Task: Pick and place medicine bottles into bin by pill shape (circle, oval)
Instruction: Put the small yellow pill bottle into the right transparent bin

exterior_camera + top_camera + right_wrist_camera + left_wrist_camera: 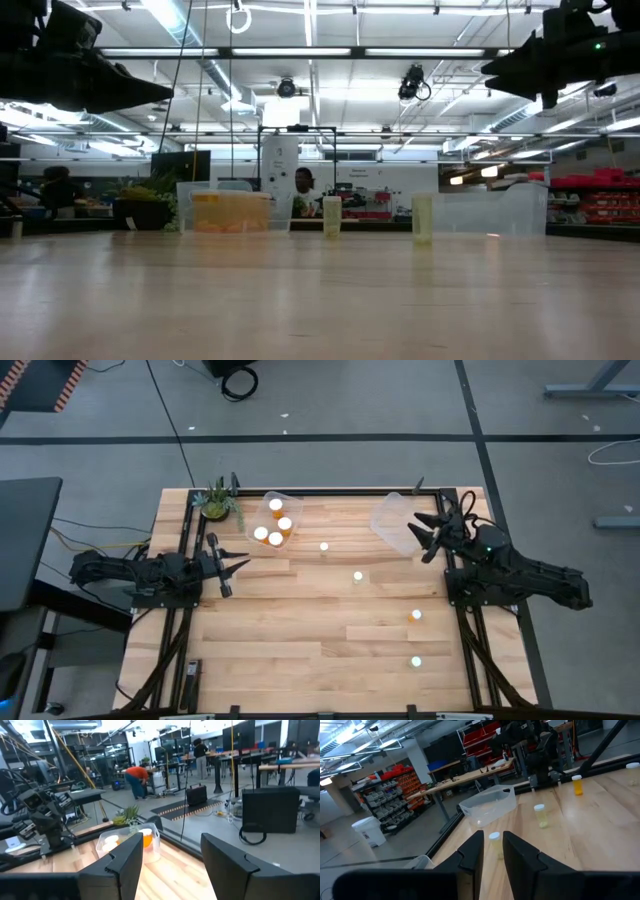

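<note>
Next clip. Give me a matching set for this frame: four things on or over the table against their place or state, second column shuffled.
1. left bin
2. right bin
3. plant
4. right pincer

A. open, holding nothing
B. at the table's far left corner
C. holds several orange bottles
D. clear, no bottles inside

Pairs: 1-C, 2-D, 3-B, 4-A

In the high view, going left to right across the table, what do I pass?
Left pincer → plant → bin holding bottles → loose bottles → empty bin → right pincer.
</note>
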`<state>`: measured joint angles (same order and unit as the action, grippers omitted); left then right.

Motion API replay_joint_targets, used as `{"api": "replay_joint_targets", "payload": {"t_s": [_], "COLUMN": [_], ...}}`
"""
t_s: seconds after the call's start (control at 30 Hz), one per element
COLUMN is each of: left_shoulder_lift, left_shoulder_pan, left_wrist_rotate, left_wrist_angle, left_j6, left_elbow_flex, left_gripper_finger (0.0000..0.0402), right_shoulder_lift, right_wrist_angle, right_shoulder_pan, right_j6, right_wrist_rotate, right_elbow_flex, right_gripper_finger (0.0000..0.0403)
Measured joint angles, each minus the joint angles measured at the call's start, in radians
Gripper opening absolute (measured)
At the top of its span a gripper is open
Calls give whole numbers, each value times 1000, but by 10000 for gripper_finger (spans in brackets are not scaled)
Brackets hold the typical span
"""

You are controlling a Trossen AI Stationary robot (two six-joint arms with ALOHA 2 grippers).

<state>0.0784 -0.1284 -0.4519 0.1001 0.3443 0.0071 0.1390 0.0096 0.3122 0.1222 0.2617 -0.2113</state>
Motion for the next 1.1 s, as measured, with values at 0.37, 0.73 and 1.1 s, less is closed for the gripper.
{"api": "replay_joint_targets", "payload": {"t_s": [0.37, 0.73, 1.1], "left_shoulder_lift": [0, 0, 0], "left_shoulder_pan": [0, 0, 0], "left_wrist_rotate": [0, 0, 0], "left_wrist_angle": [0, 0, 0], "left_j6": [0, 0, 0], "left_elbow_flex": [0, 0, 0], "left_gripper_finger": [89, 78, 90], "right_shoulder_lift": [0, 0, 0], "right_wrist_angle": [0, 23, 23], "right_shoulder_pan": [0, 0, 0], "right_j6": [-67, -100, -104], "right_wrist_rotate": [154, 179, 178], "right_elbow_flex": [0, 0, 0], "right_gripper_finger": [206, 206, 206]}}
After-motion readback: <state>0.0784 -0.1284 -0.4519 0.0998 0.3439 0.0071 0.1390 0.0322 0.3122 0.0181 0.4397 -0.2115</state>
